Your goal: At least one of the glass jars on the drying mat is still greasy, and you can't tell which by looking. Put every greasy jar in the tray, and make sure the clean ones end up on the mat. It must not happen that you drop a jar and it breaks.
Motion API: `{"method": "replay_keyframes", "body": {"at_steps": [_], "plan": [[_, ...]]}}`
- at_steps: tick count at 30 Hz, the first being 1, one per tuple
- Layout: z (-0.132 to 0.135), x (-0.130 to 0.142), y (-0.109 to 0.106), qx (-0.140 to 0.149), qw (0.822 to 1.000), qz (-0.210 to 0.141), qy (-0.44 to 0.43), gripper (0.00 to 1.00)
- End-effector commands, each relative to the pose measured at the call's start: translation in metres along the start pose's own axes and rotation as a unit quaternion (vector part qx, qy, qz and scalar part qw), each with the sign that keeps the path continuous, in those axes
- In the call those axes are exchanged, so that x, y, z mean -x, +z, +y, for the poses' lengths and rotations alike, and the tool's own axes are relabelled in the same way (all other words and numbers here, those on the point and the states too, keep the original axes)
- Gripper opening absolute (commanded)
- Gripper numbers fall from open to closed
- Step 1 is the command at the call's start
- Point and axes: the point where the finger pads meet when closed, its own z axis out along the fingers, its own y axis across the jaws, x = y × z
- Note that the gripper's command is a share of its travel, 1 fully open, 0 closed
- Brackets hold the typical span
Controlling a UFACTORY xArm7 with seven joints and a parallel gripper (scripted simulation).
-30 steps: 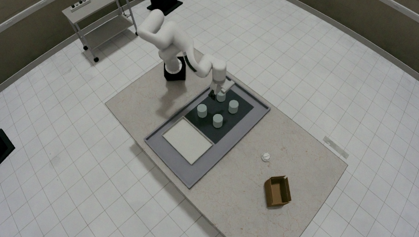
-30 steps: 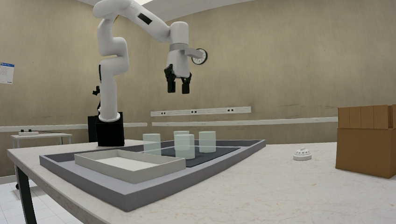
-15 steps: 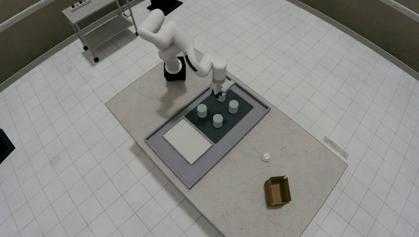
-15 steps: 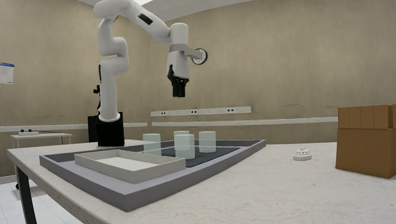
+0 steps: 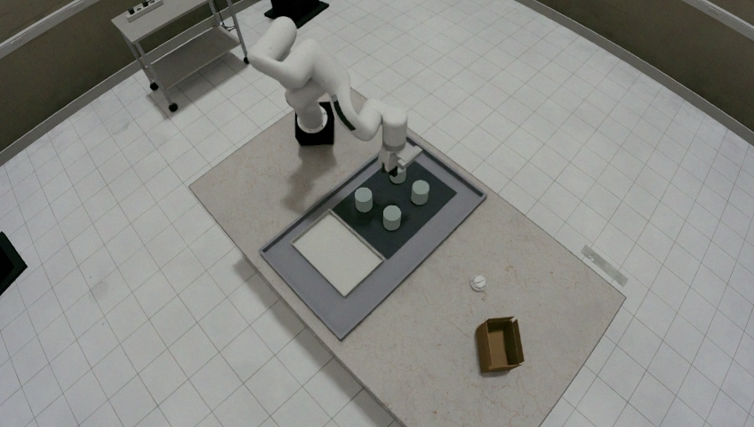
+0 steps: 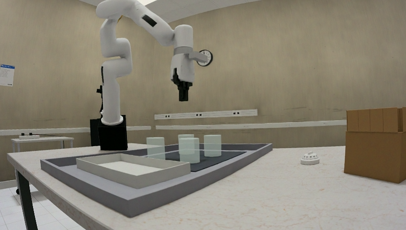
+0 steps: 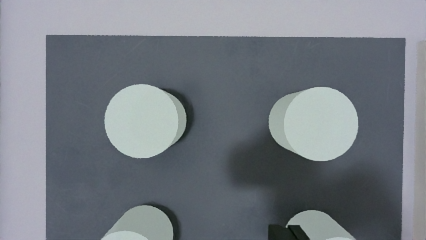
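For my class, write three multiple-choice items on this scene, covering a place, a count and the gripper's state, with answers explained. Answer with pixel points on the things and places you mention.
1. Where are the glass jars?
A. in the tray
B. on the drying mat
C. in the cardboard box

2. How many jars are there?
A. two
B. three
C. four

3. How are the gripper's fingers?
A. together, holding nothing
B. wide apart
C. around a jar

1 B: the jars point(image 5: 391, 218) point(image 6: 189, 150) point(image 7: 141, 121) stand on the dark drying mat point(image 5: 423, 216) point(image 6: 224, 160) point(image 7: 225, 65).
2 C: the top view shows four.
3 A: the gripper point(image 5: 390, 172) point(image 6: 183, 100) is closed above the jars.
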Motion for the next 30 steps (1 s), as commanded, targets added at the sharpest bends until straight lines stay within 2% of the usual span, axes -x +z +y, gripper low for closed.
{"method": "replay_keyframes", "body": {"at_steps": [1, 7, 10, 13, 15, 20, 22, 30], "plan": [[0.0, -0.001, 0.023, 0.0, 1.0, 0.002, 0.0, 0.0], [0.0, -0.001, 0.069, 0.0, 1.0, 0.002, 0.0, 0.0], [0.0, -0.001, 0.069, 0.0, 1.0, 0.002, 0.0, 0.0], [0.023, 0.0, 0.069, 0.0, 1.0, 0.002, 0.0, 0.0], [0.023, 0.0, 0.069, 0.0, 1.0, 0.002, 0.0, 0.0], [0.061, 0.003, 0.069, 0.0, 1.0, 0.002, 0.0, 0.0], [0.061, 0.003, 0.069, 0.0, 1.0, 0.002, 0.0, 0.0], [0.061, 0.003, 0.107, 0.0, 1.0, 0.002, 0.0, 0.0]]}}
